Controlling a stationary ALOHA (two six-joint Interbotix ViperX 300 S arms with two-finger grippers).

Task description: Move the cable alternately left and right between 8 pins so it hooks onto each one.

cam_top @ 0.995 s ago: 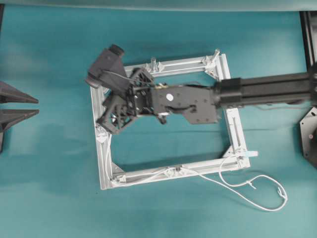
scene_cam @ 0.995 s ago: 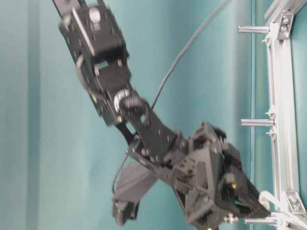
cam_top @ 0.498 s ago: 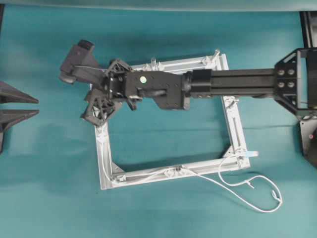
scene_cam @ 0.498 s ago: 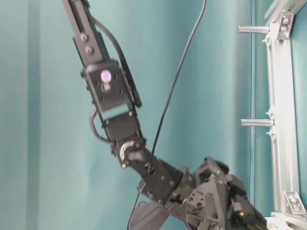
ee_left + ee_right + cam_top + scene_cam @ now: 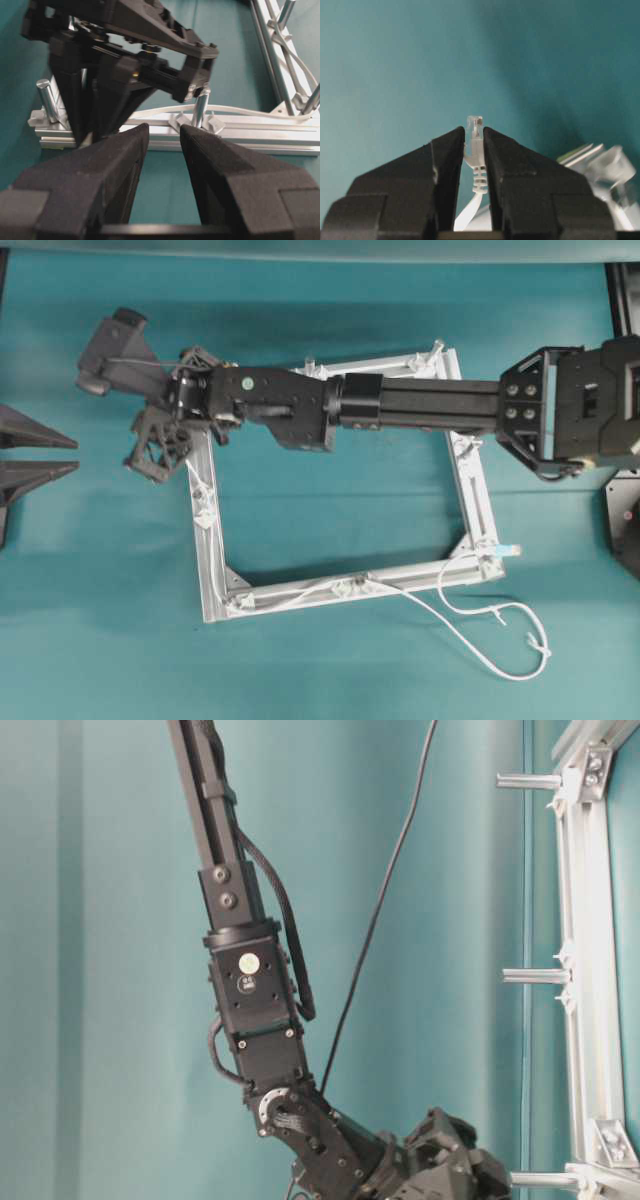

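Cable-threading task, partly done. The cable (image 5: 300,592) already lies along the frame (image 5: 470,490)'s near and left bars, its slack looped on the table. The right gripper (image 5: 474,145), clamped on the cable's plug end, hangs past the far-left corner; remaining pins (image 5: 537,976) look unhooked. Left gripper (image 5: 164,137) waits with fingers apart.

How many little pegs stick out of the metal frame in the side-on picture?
3. One peg is near the top of the frame, one is halfway down, and one is at the bottom edge. More may be hidden outside this picture.
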